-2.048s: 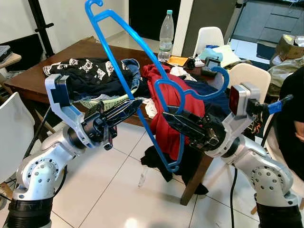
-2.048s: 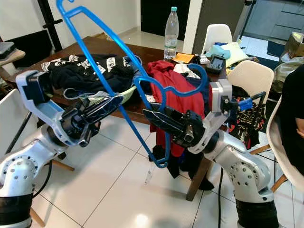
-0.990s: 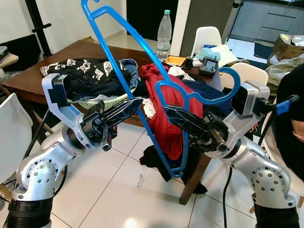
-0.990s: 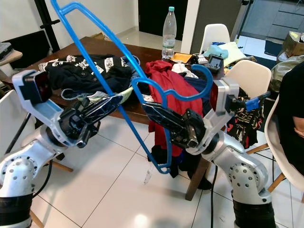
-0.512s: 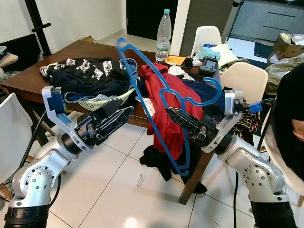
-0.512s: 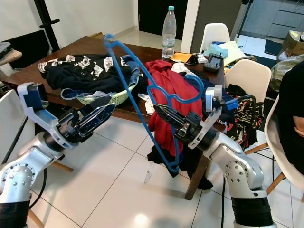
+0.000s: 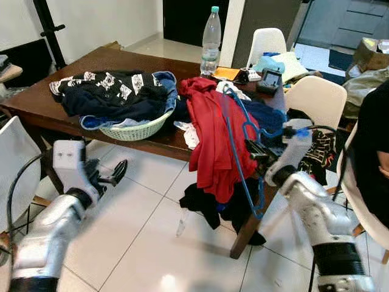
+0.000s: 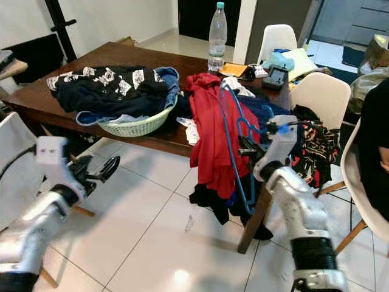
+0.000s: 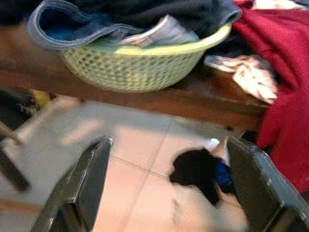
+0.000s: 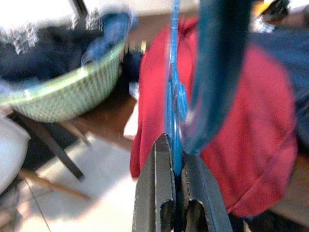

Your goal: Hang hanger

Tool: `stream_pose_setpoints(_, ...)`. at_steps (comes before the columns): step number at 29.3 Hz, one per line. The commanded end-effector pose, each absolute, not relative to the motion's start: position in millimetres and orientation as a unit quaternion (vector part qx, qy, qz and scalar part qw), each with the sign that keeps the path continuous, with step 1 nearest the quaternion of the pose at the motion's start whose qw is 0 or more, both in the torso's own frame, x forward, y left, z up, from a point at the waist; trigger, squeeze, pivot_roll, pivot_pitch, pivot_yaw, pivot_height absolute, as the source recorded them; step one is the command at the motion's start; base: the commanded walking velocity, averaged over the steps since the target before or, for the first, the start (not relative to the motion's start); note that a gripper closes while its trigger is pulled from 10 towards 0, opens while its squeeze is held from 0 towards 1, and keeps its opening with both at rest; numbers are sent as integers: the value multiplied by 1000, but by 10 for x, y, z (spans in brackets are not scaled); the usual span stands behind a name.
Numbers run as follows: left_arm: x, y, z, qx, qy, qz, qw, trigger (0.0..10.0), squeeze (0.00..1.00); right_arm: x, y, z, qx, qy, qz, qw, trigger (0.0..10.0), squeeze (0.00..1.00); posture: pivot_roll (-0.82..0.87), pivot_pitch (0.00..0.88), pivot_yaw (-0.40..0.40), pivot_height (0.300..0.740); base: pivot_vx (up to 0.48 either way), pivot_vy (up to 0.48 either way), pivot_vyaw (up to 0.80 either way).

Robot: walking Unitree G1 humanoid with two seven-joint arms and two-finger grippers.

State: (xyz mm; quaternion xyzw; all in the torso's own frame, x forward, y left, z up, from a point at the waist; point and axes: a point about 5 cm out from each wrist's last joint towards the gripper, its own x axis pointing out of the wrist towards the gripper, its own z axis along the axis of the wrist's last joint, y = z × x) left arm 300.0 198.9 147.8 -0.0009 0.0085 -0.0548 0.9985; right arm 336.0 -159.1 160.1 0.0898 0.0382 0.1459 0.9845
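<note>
Thin blue plastic hanger [image 7: 242,152], edge-on and near upright, against the red garment [image 7: 209,137] at the table's edge.

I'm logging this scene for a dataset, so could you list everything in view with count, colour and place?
hanger: 1, blue, held beside the table's near corner, in front of the red garment
red garment: 1, red, draped over the table edge
basket: 1, pale green, on the table, heaped with dark clothes
water bottle: 1, clear with green cap, far side of table
table: 1, brown wood
chairs: 4 white ones around the table
dark clothing: 1 heap, black, on the floor under the table edge
left gripper: open, low over the floor
right gripper: shut on the hanger
</note>
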Motion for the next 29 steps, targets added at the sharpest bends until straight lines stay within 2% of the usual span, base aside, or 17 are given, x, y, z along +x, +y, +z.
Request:
stream_pose_setpoints(1,3008,1969,1471,16,8,-42,999,10000,0,3350,-1617,1518,70,47,123,989,10000,0,156,72,-53,740,0,0,0)
stream_pose_setpoints(4,3013,1938,1488,28,2,-41,999,10000,0,3356,-1635,1527,81,37,108,990,10000,0,151,68,-51,740,0,0,0)
stream_pose_setpoints(7,3036,1959,1627,52,-42,-23,998,10000,0,3374,-1647,1614,129,-2,104,986,10000,0,152,66,-54,740,0,0,0)
stream_pose_setpoints(13,3069,2007,1719,69,-67,3,995,10000,0,3387,-1590,1634,131,-14,104,986,10000,0,158,58,-59,740,209,0,0)
stream_pose_setpoints(17,3102,2083,1919,85,-104,37,990,10000,0,3422,-1543,1654,126,-24,88,988,10000,0,165,44,-62,740,296,0,0)
stream_pose_setpoints(19,3092,2087,2152,119,-143,46,981,10000,0,3452,-1529,1646,120,-23,76,990,10000,0,169,45,-64,740,306,0,0)
stream_pose_setpoints(29,3080,2120,2279,131,-165,59,976,10000,0,3474,-1522,1628,121,-24,72,990,10000,0,170,48,-65,740,307,0,0)
